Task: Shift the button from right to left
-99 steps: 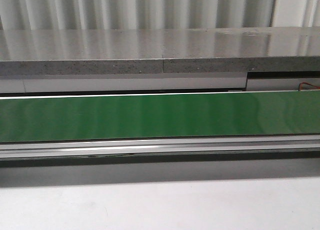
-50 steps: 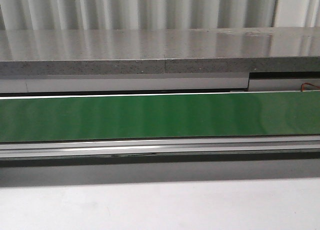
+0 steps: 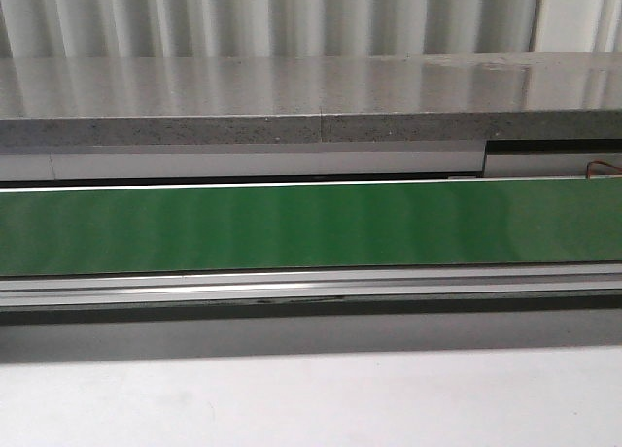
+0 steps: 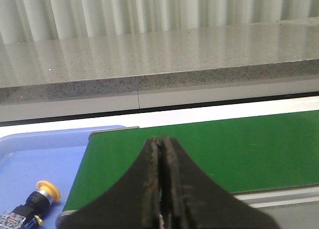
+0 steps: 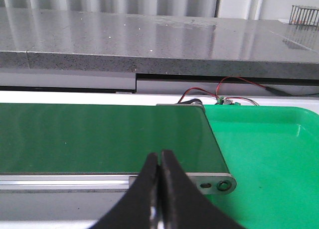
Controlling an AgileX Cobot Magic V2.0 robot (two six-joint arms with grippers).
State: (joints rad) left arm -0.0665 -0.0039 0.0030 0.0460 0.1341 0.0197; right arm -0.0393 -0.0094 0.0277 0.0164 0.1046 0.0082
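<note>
Both grippers, left (image 4: 160, 189) and right (image 5: 159, 189), pressed closed, empty. Button (image 4: 31, 206) lying in blue tray (image 4: 35, 154), at 9 o'clock from left gripper, beside green belt (image 3: 311, 228). Green tray (image 5: 269, 154) bare where visible. Before any grasp, spread fingers, straddle blue body, not orange cap.

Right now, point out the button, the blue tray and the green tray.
button (image 4: 31, 207): left wrist view, on its dark middle body.
blue tray (image 4: 45, 157): left wrist view, bare floor.
green tray (image 5: 271, 159): right wrist view, bare floor.

R gripper (image 5: 159, 189) jaws closed over green belt (image 5: 99, 137), green tray (image 5: 269, 159) beside.
</note>
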